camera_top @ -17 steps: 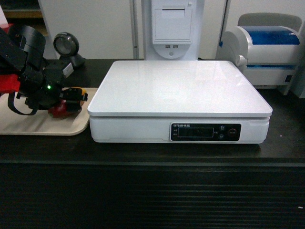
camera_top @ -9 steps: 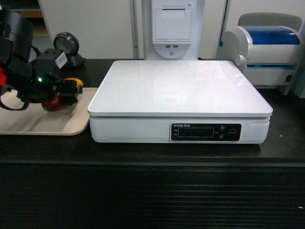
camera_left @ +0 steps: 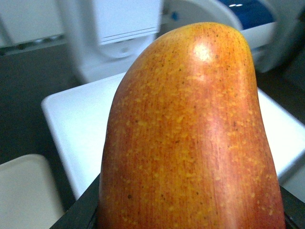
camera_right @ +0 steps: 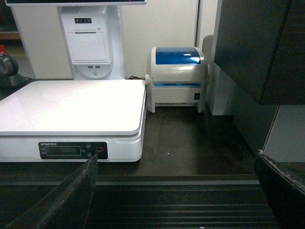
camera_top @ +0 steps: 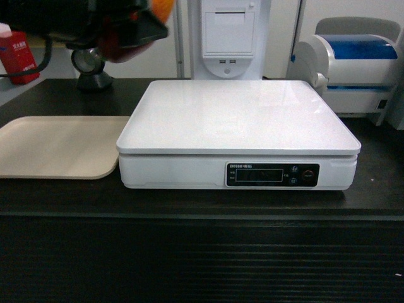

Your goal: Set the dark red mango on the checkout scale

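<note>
My left gripper (camera_top: 134, 30) hangs blurred at the top left of the head view, high over the checkout (camera_top: 202, 252), above and left of the scale's far left corner. It is shut on the dark red mango (camera_top: 126, 48), whose orange end points right. In the left wrist view the mango (camera_left: 190, 133) fills the frame, with a black finger (camera_left: 81, 212) on each side, and the scale's white platter (camera_left: 76, 119) lies below and behind. The scale (camera_top: 240, 117) stands mid-counter with nothing on its platter. My right gripper (camera_right: 174, 191) is open, low before the ribbed checkout front (camera_right: 190, 210).
A flat beige tray (camera_top: 57, 145) lies left of the scale. A white-and-blue printer (camera_top: 353, 63) stands at the back right, a white terminal (camera_top: 229, 38) behind the scale, a round scanner (camera_top: 88, 66) and a red box (camera_top: 19, 57) at the back left.
My left gripper has lifted the mango off the beige tray, rising and moving right towards the scale. The tray now has nothing on it. The scale has not moved.
</note>
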